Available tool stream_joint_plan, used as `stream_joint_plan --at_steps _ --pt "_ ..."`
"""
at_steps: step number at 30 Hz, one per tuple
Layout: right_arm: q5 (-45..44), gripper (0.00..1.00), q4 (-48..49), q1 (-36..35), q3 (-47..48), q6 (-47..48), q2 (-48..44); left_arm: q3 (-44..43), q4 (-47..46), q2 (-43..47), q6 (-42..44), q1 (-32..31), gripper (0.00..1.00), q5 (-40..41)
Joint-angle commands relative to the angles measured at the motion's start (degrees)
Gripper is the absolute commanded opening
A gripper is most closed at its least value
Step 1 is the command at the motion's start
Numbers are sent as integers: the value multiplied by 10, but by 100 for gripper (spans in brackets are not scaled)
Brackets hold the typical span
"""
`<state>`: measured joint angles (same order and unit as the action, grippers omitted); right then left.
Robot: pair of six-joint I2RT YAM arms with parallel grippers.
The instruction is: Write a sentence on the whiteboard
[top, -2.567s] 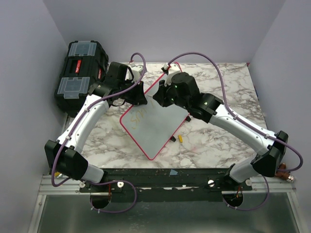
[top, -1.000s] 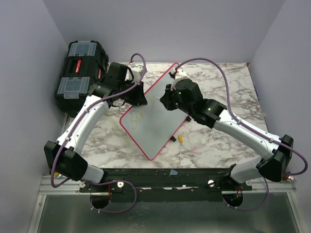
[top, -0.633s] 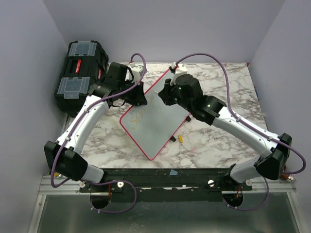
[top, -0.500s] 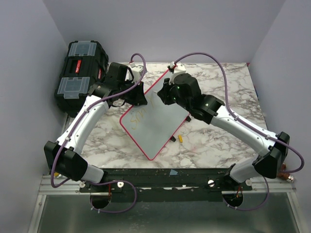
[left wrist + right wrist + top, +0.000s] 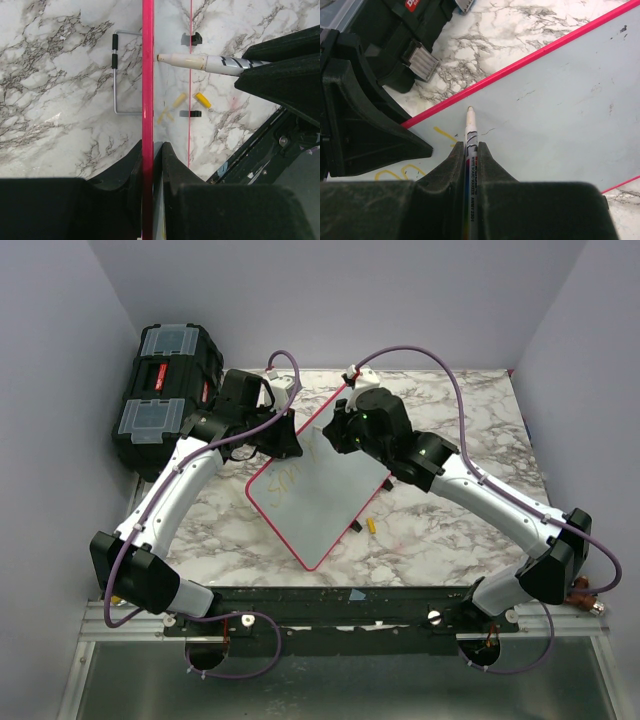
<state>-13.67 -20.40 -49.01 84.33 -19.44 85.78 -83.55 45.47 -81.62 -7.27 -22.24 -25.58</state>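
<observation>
From above, you see the whiteboard [image 5: 322, 495] lying askew on the marble table [image 5: 440, 530]. Left wrist: your left gripper [image 5: 151, 148] is clamped on its pink frame [image 5: 147, 75]. Right wrist: your right gripper [image 5: 470, 146] pinches a marker [image 5: 470, 122], tip beside the yellow sentence [image 5: 444, 133].

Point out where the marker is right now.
In the right wrist view the marker sits clamped between the right fingers, its tip over the whiteboard near its pink edge, beside a yellow stroke of the sentence.
</observation>
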Motion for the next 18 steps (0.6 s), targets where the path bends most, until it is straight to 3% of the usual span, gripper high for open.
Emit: stream_joint_plan --at_steps 1,18 --pt "22 1 6 3 5 9 9 4 -21 23 57 2 0 42" --pt "54 1 -6 3 -60 -11 -19 -3 -17 20 55 1 0 44"
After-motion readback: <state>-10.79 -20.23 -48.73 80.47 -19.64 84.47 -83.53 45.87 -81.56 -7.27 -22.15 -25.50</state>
